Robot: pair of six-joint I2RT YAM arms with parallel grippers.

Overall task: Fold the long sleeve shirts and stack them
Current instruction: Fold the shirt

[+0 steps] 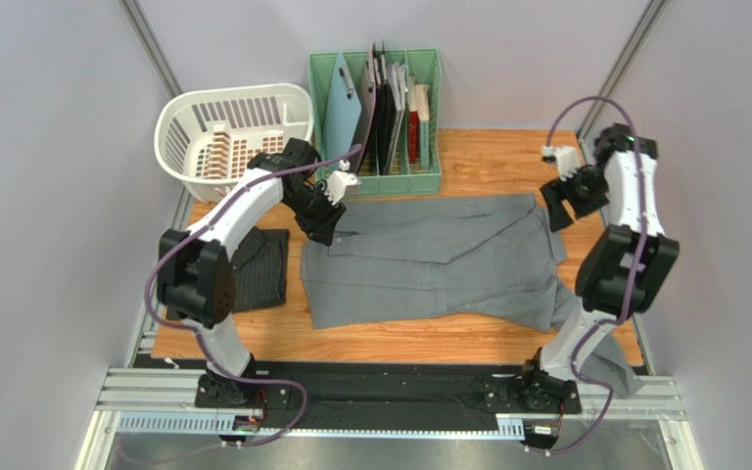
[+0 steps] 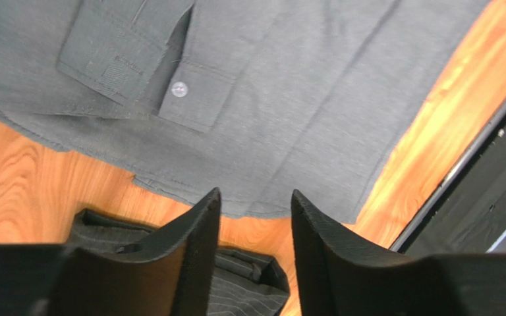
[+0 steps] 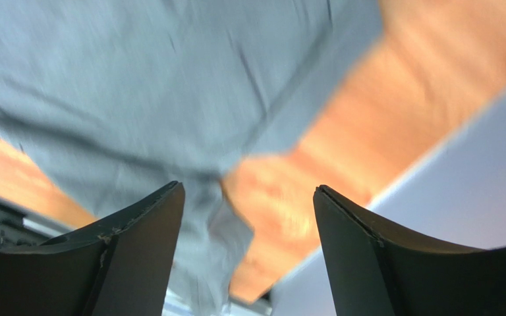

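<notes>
Grey shirt [image 1: 429, 259] is laid flat on table [image 1: 399, 343] for folding; striped shirt [image 1: 260, 269] is set aside folded, prob. as stack base. L end effector [image 2: 255, 197] & R end effector [image 3: 249, 189] are held open, empty, over its ends.

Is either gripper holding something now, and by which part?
Nothing is held. The left gripper and the right gripper are both open and empty, over the plain grey button-up cloth shirt.
</notes>
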